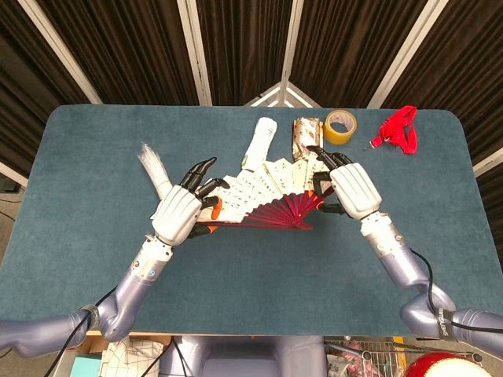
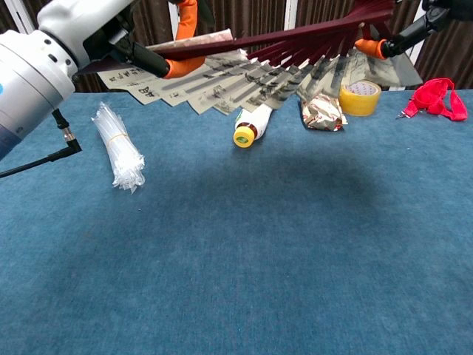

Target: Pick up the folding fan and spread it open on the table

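- Blue carpeted table [image 1: 440, 228] under dark pleated curtains [image 1: 236, 47]; two arms reaching in from the near edge.
- Left hand [image 1: 179, 216]: pinching one outer guard of the folding fan [image 1: 263, 192], orange-tipped fingers [image 2: 177, 68] closed on the dark rib, other fingers extended.
- Right hand [image 1: 355, 190]: pinching the opposite guard; orange fingertip [image 2: 377, 49] visible on the far end in the chest view.
- Fan spread to a wide arc between the two hands, painted paper leaf facing up, red ribs converging toward the near side. Chest view shows it held clear above the table, shadow cast on the cloth beneath.
- Judged step: fan opened, lowering to the surface remaining.
- To do well: keep both guards level, descend together, hold tension across the leaf so pleats do not collapse; release only once ribs lie flat.
- Risk: landing zone sits just in front of white bottle with yellow cap [image 2: 251, 127] and foil snack packet [image 2: 321, 114]; better to set down nearer, on bare cloth.
- Further out: yellow tape roll [image 2: 360, 97], red lanyard [image 2: 436, 100], bundle of clear plastic strips [image 2: 118, 148] at left.
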Robot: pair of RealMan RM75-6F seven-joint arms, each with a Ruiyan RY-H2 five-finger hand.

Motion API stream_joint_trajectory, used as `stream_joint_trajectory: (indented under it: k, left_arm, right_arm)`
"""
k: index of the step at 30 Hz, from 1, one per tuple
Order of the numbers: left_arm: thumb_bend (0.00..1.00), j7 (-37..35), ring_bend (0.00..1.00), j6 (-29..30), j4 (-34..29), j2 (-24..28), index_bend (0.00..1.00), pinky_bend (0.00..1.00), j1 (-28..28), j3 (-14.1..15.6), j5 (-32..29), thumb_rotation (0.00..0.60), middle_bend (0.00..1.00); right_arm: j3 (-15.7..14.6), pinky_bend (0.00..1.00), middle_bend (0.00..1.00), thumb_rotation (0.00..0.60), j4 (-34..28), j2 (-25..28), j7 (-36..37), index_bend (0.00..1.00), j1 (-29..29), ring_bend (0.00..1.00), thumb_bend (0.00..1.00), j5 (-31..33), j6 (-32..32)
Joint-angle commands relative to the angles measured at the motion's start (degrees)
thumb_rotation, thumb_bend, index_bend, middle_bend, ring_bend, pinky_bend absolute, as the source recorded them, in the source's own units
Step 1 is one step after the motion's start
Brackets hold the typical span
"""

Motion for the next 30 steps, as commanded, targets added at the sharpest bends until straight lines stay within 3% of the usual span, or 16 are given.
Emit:
stream_joint_trajectory:
  k: [1,18,30]
  left_arm:
    - [0.46,1.06,0.00,0.90,2.03,-0.29,0.72,0.11,-0.18,0.60,1.09,0.600,0.33]
    - [0.43,1.68,0.00,3.83,8.36,-1.07,0.72,0.11,-1.42,1.79,4.21,0.600,0.33]
    - [0.43,5.06,0.00,4.84,8.74,0.53,0.72,0.11,-0.33,3.17,4.33,0.600,0.33]
  right_arm:
    - [-0.28,0.24,0.15,0.600,-0.44,0.69,0.22,0.76,-0.38,0.25,0.43,-1.09,0.46]
    - [-1.83,0.24,0.15,0.600,-5.19,5.64,1.53,0.76,-2.39,0.25,0.43,-3.78,0.16]
    - [-1.85,0.24,0.15,0.600,-1.30,7.21,0.47,0.76,-4.06,0.25,0.44,-3.31,1.33]
